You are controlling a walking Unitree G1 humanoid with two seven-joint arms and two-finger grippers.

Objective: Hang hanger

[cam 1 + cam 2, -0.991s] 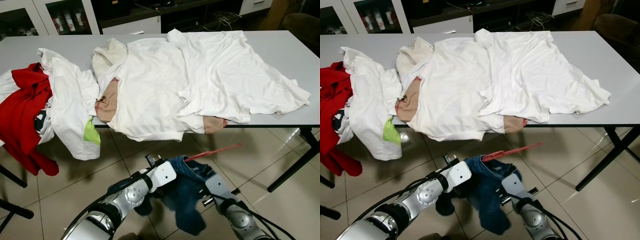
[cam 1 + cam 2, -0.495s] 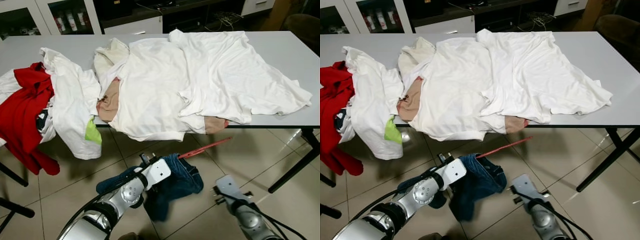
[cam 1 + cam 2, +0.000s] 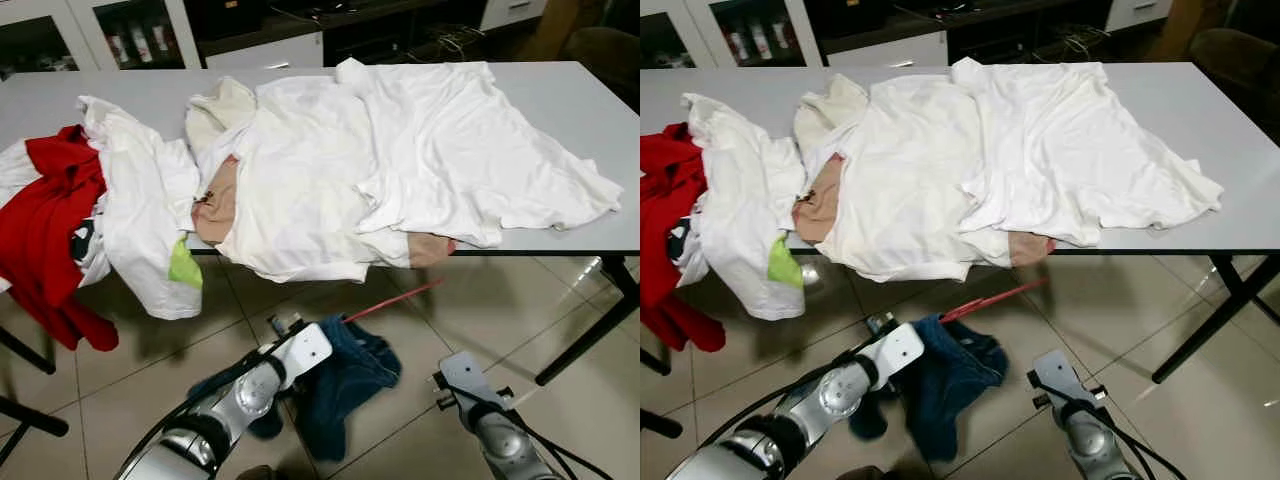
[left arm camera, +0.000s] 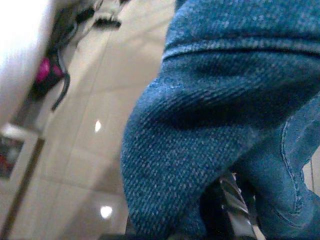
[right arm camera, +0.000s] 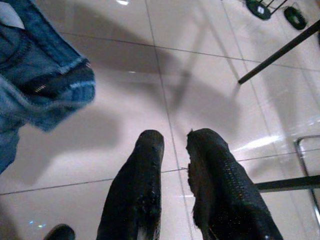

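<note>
A blue denim garment [image 3: 345,375] hangs low over the tiled floor in front of the table. A thin red hanger [image 3: 395,300] sticks out of it, pointing up and to the right. My left gripper [image 3: 285,330] is at the garment's left edge and shut on the denim; in the left wrist view the denim [image 4: 210,125] wraps over the fingers. My right gripper [image 5: 175,140] is off to the right of the garment, apart from it, slightly open, with bare floor between its fingertips [image 5: 150,142].
A grey table [image 3: 560,95] stands ahead, piled with white shirts [image 3: 400,160] that hang over its front edge. A red garment [image 3: 50,230] droops at the left end. A black table leg [image 3: 590,335] slants at the right. Cabinets stand behind.
My right gripper let go of the denim and drew back to the right. My left gripper carried the garment and hanger slightly left and lower.
</note>
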